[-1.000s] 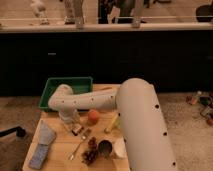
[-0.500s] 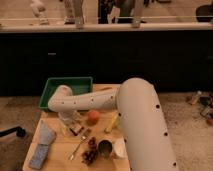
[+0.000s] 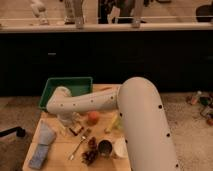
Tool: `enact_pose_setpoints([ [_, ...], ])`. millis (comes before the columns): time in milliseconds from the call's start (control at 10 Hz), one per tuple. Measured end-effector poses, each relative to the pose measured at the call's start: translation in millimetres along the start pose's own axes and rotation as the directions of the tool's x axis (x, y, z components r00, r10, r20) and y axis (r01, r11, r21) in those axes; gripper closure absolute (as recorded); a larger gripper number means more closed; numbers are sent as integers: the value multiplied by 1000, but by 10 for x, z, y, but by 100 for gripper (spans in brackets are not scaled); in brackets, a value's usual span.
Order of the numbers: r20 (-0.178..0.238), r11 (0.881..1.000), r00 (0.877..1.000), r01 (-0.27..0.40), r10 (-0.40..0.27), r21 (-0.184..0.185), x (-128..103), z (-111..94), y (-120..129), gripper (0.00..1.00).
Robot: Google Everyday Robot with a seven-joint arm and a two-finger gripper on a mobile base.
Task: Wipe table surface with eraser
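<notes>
The table surface (image 3: 55,160) is a light tan wooden top at the lower left. The eraser (image 3: 76,130) is a small dark brown block with a paler face, lying on the table left of the orange fruit (image 3: 93,117). My white arm reaches in from the right, bends near the green tray and points down. My gripper (image 3: 68,121) hangs low over the table just to the left of the eraser and a little behind it, very close to it. I cannot tell whether it touches the eraser.
A green tray (image 3: 60,84) stands at the table's back left. A blue-grey folded cloth (image 3: 42,145) lies at the front left. A metal utensil (image 3: 79,146), dark grapes (image 3: 90,156), a dark cup (image 3: 105,148) and a yellowish item (image 3: 113,123) crowd the middle and right.
The gripper has stayed low over the table beside the eraser. The objects on the table have not moved.
</notes>
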Motion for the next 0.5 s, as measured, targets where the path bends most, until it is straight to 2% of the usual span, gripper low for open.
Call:
enact_pose_setpoints([
  [500, -72, 996, 997, 6, -12, -93, -87, -311, -110, 20],
])
